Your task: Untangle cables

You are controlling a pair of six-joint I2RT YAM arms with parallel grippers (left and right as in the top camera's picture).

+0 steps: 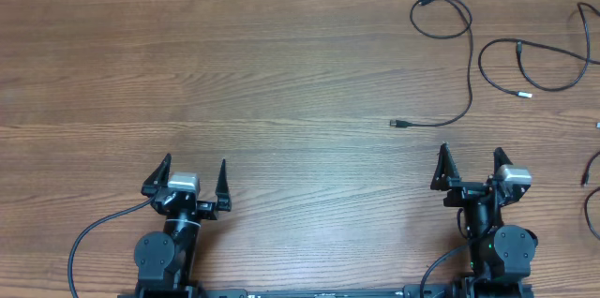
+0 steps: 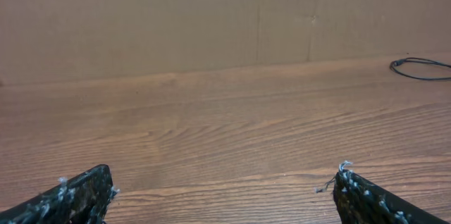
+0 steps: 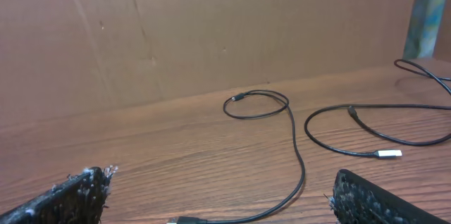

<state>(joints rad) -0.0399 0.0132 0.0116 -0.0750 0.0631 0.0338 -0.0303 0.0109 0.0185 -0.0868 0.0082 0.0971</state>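
1. The left arm (image 1: 175, 228) sits at the near edge of the bench (image 1: 281, 73), left of its middle. The left jaws stand wide apart and hold nothing, with only bare wood between the fingertips (image 2: 84, 192).
2. The right arm (image 1: 494, 237) sits at the near edge too, toward the near right corner. The right jaws are also spread wide and empty.
3. The cables lie in the far right part of the bench, none touching either arm.
4. The first cable (image 1: 469, 64) makes a small loop close to the far edge. It then runs toward the near edge and curves left to end in a small plug (image 1: 398, 124). This plug is the cable end nearest the right jaws, but it lies clear of them.
5. The second cable (image 1: 539, 85) lies just to the right of the first, with a narrow strip of wood between them. It forms an open loop, and its silvery-white tip (image 3: 388, 153) points toward the right edge.
6. Further thin cords (image 1: 589, 17) run off the right edge of the overhead view, so their layout cannot be told.
7. A cardboard wall (image 3: 211, 34) stands along the far edge.
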